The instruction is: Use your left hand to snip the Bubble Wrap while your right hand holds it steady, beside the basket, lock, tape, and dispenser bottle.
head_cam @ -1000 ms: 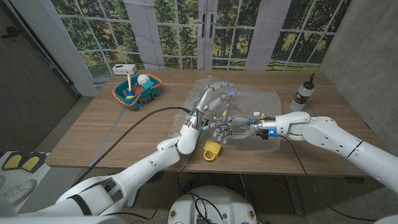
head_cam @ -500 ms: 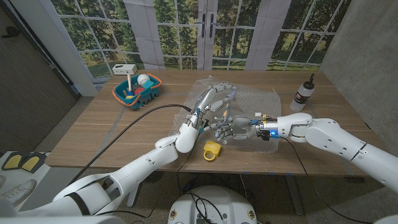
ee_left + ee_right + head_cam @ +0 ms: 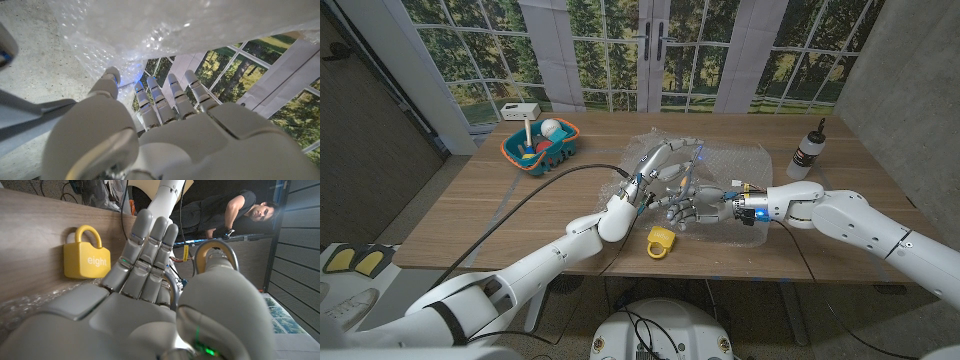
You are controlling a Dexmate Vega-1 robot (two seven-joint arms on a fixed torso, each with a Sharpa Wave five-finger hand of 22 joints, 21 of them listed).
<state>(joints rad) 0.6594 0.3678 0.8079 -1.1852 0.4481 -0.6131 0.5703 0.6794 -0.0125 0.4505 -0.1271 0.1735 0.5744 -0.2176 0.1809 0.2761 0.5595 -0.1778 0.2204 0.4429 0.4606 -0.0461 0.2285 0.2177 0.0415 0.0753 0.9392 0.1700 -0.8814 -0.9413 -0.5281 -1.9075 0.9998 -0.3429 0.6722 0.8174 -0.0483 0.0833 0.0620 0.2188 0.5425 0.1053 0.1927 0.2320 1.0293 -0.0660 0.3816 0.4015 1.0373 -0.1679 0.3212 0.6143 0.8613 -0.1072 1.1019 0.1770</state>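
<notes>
The clear Bubble Wrap [image 3: 740, 160] lies spread on the wooden table, right of the middle. My left hand [image 3: 658, 165] hovers over the sheet's near left part. In the left wrist view the hand [image 3: 165, 135] points its fingers at the wrap [image 3: 150, 25], and a blue light glows at the fingertips. My right hand [image 3: 682, 208] hovers over the wrap just below the left hand, fingers straight and together, and grips grey metal scissors, with a handle loop around the thumb. In the right wrist view this hand [image 3: 135, 290] reaches over the crinkled wrap [image 3: 30, 305].
A yellow lock [image 3: 661, 241] marked "eight" [image 3: 86, 259] sits by the near edge, close to the right hand. A blue and orange basket [image 3: 542, 143] stands at the back left, a dispenser bottle [image 3: 808, 150] at the back right. A black cable [image 3: 550, 185] crosses the left side. A person [image 3: 235, 210] leans nearby.
My right hand has stayed in place over the wrap. The left hand has shifted slightly over the sheet, while the right hand still grips the scissors.
</notes>
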